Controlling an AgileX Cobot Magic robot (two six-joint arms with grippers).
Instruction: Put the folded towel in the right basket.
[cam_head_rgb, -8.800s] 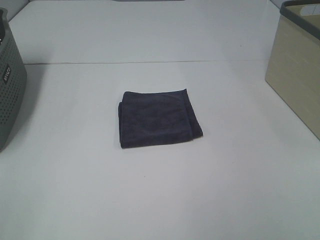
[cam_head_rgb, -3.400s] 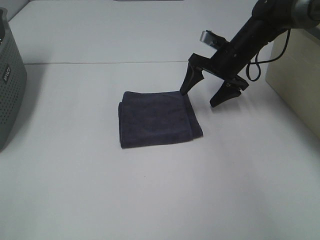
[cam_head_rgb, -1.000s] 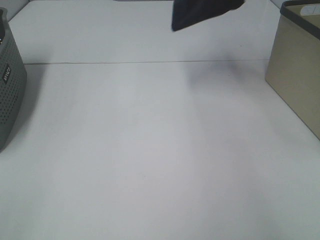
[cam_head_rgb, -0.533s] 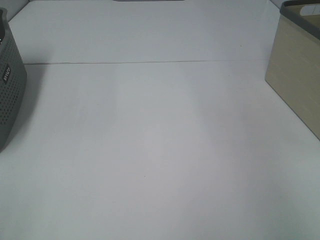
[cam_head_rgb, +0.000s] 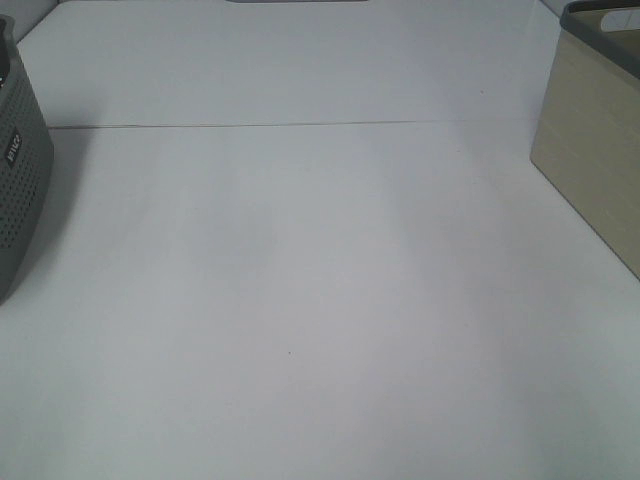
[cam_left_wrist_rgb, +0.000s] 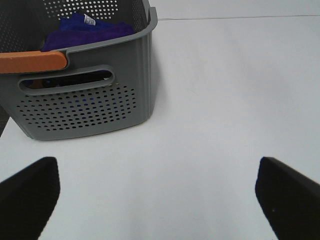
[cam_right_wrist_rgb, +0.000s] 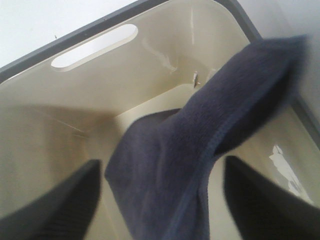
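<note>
The towel (cam_right_wrist_rgb: 200, 120) is pictured over the open mouth of the beige basket (cam_right_wrist_rgb: 95, 47), draped between the jaws of the right end effector (cam_right_wrist_rgb: 162, 165), which are spread wide with nothing pinched at their tips. The cloth is blurred, so it cannot be told whether any part of it has reached the basket floor, or whether its lower end is caught nearer the wrist.

The drop is judged close to done, but several things could spoil it. One corner of the towel is seen high up, close to the dark rim. If the cloth is let fall from there, that corner could be left hanging over the rim, or the whole towel could be dragged outside by its own weight. The soft pile could also be snagged on a jaw and carried back out when the arm is lifted. The fold is already loosened in the air and may be lost altogether on landing.

Little else is found nearby. The tabletop (cam_head_rgb: 320, 300) is shown from above with only the two baskets at its edges. The grey basket (cam_left_wrist_rgb: 100, 100), fitted with an orange handle (cam_left_wrist_rgb: 30, 61) and holding a blue cloth (cam_left_wrist_rgb: 92, 27), is faced by the left end effector (cam_left_wrist_rgb: 156, 170), which hangs wide open and empty well away from the work. Nothing is seen standing between the towel and the basket floor. Only the rim and the jaws themselves are judged to be in its way.
</note>
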